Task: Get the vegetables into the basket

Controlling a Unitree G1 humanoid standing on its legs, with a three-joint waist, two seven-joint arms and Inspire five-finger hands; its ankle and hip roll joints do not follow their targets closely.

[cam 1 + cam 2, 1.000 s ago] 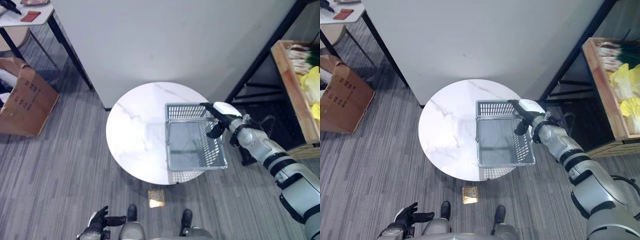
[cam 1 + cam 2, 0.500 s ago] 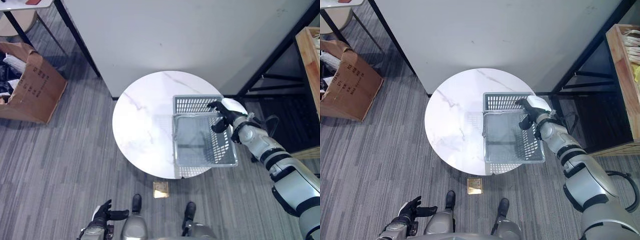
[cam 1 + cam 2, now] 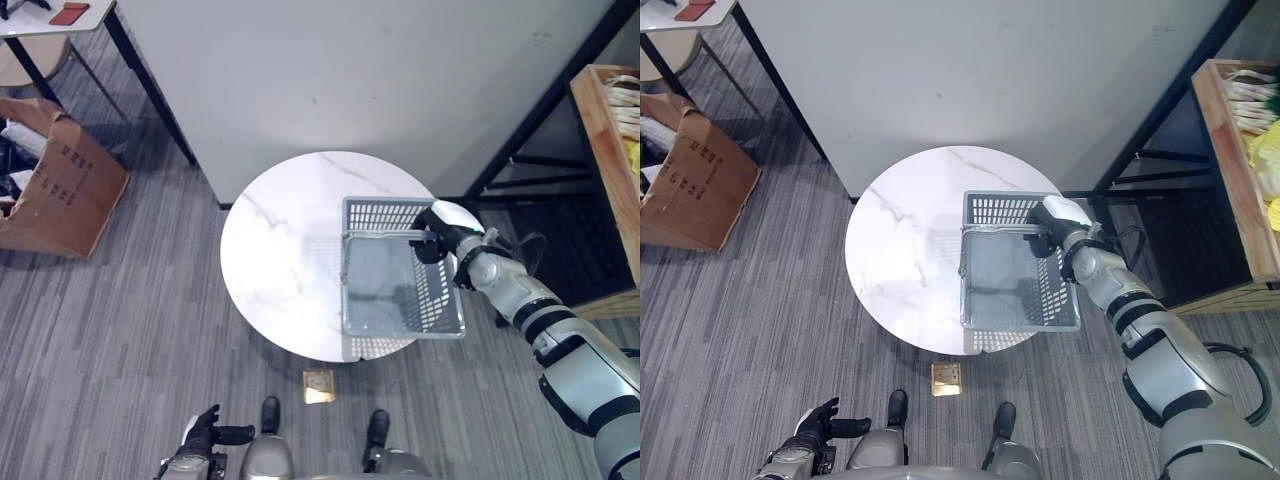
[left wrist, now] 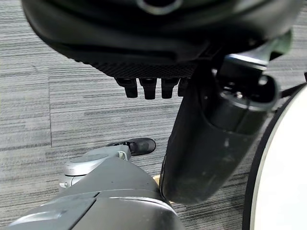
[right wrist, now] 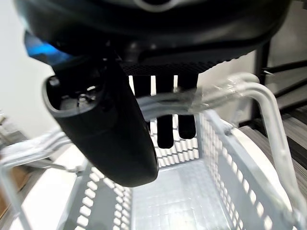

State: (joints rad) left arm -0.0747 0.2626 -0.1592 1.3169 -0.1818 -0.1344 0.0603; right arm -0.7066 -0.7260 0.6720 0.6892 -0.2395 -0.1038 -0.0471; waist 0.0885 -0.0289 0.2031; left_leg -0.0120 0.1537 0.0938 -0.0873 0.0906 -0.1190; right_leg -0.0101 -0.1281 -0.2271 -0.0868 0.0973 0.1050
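Right hand (image 3: pixel 432 243) curled round handle (image 5: pixel 211 96) of empty grey basket (image 3: pixel 400 270), centre-right of frame on round surface (image 3: pixel 280 260); a second ago merely reaching. Vegetables (image 3: pixel 1265 150) far right, untouched. Left hand (image 3: pixel 205 434) relaxed, bottom left.

Grey striped carpet floor (image 3: pixel 120 330) w/ a round white marble tabletop (image 3: pixel 280 260) in front of a white wall panel (image 3: pixel 350 80). Cardboard box (image 3: pixel 55 195) at left; wooden shelf (image 3: pixel 605 170) at right.
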